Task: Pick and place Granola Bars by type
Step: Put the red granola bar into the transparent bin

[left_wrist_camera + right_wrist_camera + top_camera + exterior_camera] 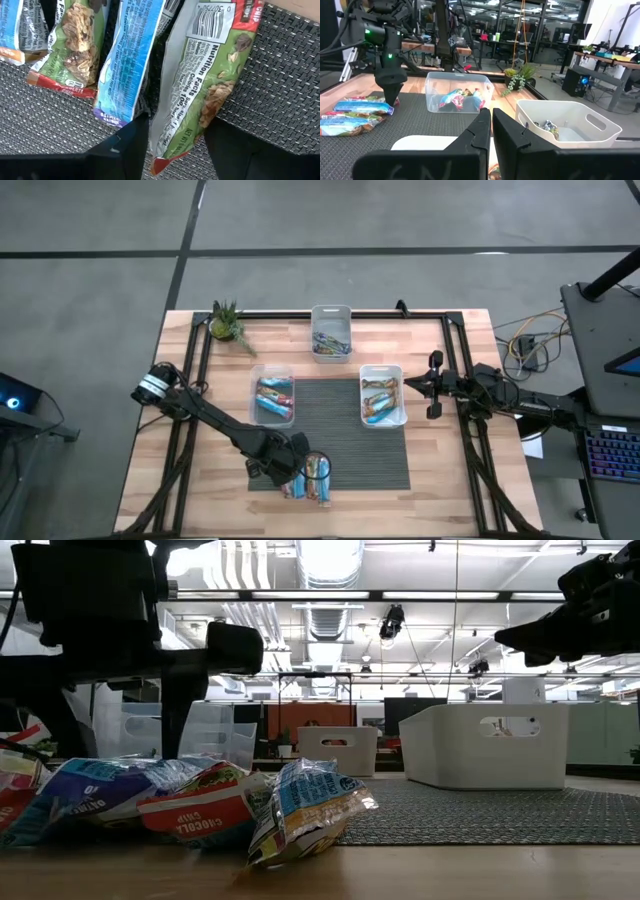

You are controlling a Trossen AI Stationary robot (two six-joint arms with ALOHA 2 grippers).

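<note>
Green-wrapped granola bar (200,95) sits between our left gripper's (175,145) wide jaws, lower centre; neighbouring blue bar (127,60) may snag.

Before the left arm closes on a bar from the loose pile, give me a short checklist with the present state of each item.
1. Left gripper over the pile of granola bars at the mat's near edge: ok.
2. Left fingers apart, straddling one end of the green-and-red chocolate chip bar: ok.
3. Only that bar between the fingers: cannot tell; the blue bar lies against it.
4. Clear bin on the left and white bin on the right open, each already holding bars: ok.
5. Right gripper shut, waiting beside the white bin, away from the pile: ok.
</note>
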